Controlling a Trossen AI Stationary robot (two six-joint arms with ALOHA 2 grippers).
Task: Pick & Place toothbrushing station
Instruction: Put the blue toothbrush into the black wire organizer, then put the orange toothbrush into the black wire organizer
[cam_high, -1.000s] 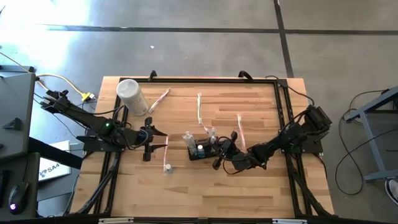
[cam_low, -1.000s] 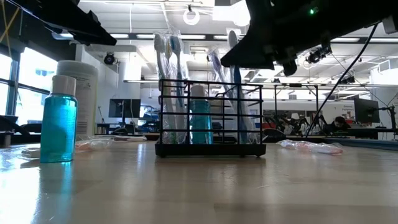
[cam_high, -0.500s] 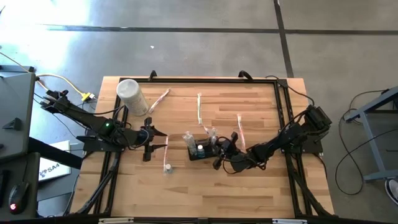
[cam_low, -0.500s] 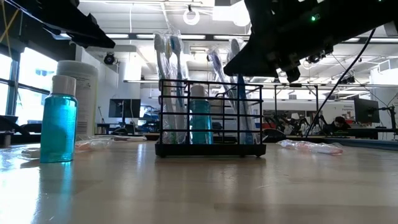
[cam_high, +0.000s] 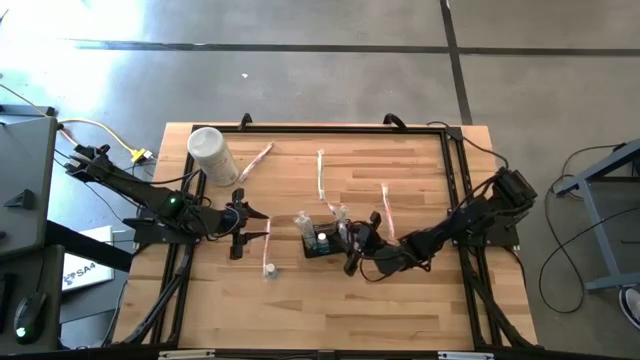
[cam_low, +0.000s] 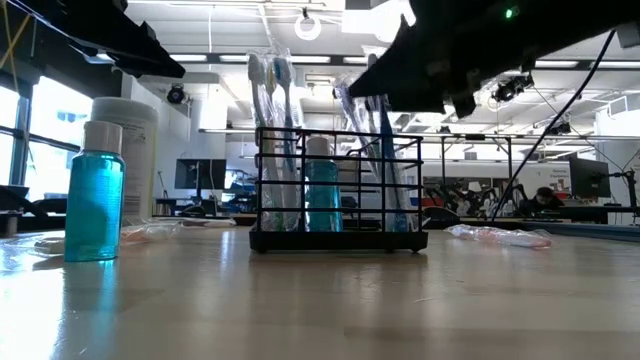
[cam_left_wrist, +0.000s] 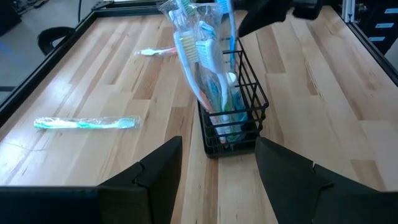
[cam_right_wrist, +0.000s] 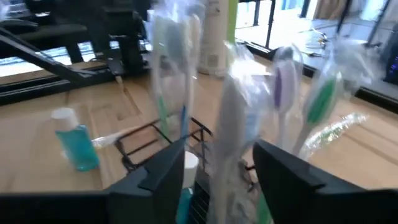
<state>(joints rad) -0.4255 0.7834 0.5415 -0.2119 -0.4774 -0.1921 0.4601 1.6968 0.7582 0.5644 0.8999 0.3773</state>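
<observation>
The toothbrushing station (cam_high: 322, 242) is a small black wire holder (cam_low: 338, 190) standing on the wooden table. Several wrapped toothbrushes and a blue bottle stand in it. My right gripper (cam_right_wrist: 217, 155) is open at the holder's right end (cam_high: 352, 243), above its rim. A wrapped toothbrush (cam_right_wrist: 231, 134) standing in the holder rises between its fingers. My left gripper (cam_left_wrist: 217, 146) waits open to the holder's left (cam_high: 240, 228), pointing at the holder (cam_left_wrist: 231, 109) with nothing between its fingers. My right gripper's fingers stand on either side of the wrapped toothbrush's upper shaft (cam_right_wrist: 233, 168), coming level from the table's right. The wrapper lies close to one finger (cam_right_wrist: 273, 168); I cannot tell whether it touches. The toothbrush stands in the holder.
A blue bottle (cam_low: 95, 205) stands on the table left of and nearer than the holder (cam_high: 268, 268). A tall white canister (cam_high: 210, 152) stands at the far left. Wrapped toothbrushes lie on the table behind the holder (cam_high: 320, 172), (cam_high: 258, 160), (cam_high: 385, 208).
My right gripper has opened at the holder's right end and let go of the wrapped toothbrush, which now stands in the holder. The arm has stayed in place. The holder has not moved.
</observation>
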